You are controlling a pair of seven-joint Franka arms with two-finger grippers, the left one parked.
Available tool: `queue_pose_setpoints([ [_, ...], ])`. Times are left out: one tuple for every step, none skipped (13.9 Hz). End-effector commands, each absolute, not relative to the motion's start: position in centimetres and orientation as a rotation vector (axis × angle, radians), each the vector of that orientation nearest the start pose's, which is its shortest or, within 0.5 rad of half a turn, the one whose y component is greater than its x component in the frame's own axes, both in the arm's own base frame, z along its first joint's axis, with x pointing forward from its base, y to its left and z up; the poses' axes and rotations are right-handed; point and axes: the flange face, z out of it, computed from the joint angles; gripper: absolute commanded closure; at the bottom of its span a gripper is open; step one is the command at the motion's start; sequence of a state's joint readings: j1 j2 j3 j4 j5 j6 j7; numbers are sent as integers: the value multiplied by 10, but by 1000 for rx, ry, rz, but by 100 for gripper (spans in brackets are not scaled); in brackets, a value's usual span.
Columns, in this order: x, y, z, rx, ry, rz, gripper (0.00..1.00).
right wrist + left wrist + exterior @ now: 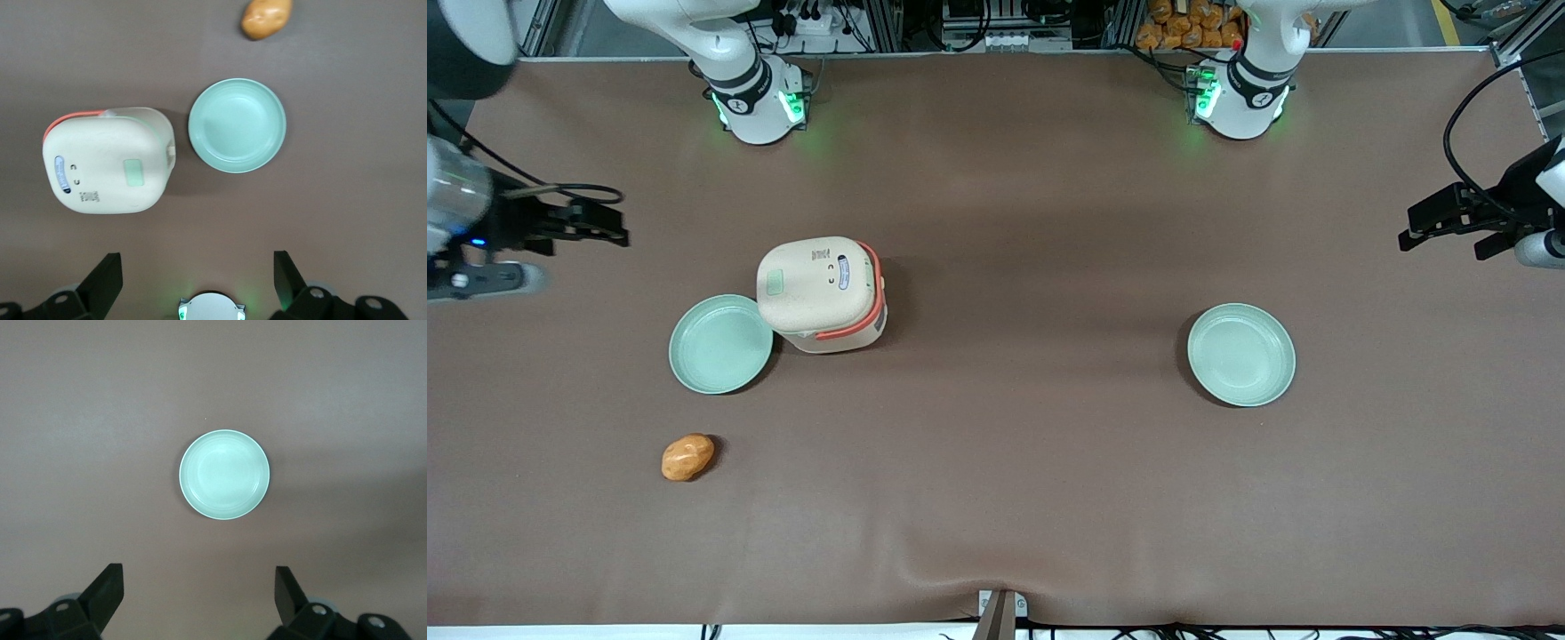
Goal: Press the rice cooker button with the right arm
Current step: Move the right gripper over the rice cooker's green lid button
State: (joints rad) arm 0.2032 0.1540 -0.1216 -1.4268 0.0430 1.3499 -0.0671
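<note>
- The rice cooker [823,293] stands on the brown tabletop [1014,480] toward the working arm's end, its cream lid closed and the coral-red handle [874,293] lying along one edge.
- A pale green plate [720,344] lies just beside the cooker, which covers a little of its rim in the front view; in the wrist view the two seem slightly apart.
- The small markings and the pale green square [134,173] on the lid are too small to read.
- The right arm is cut off at the picture edge; its wrist and the black end effector [609,227] show, high above the tabletop and well apart from the cooker.
- The end effector [197,280] is wide open and holds nothing.
- A potato-like object [687,457] lies nearer to the front camera than the plate.
- A second green plate [1240,355] lies toward the parked arm's end.
</note>
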Motion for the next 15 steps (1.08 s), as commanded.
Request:
queue_pose_setpoints([
  [572,127,568,-3109,-395,398,29],
  [571,149,557,-3119,-408,422,47],
  [571,165,546,-3130,-380,452,59],
  [572,180,528,-3138,-373,502,73],
  [569,191,509,-3137,-393,564,81],
  [566,195,488,-3132,-403,629,88],
  [562,196,464,-3120,-404,710,92],
  [557,192,445,-3110,-395,783,96],
  [553,189,430,-3099,-394,834,99],
  [552,185,419,-3082,-384,866,100],
  [552,184,414,-3061,-372,885,100],
  [554,184,404,-3047,-360,910,100],
  [553,182,396,-3035,-356,934,100],
  [551,182,388,-3026,-352,957,100],
  [550,182,379,-3020,-349,985,100],
])
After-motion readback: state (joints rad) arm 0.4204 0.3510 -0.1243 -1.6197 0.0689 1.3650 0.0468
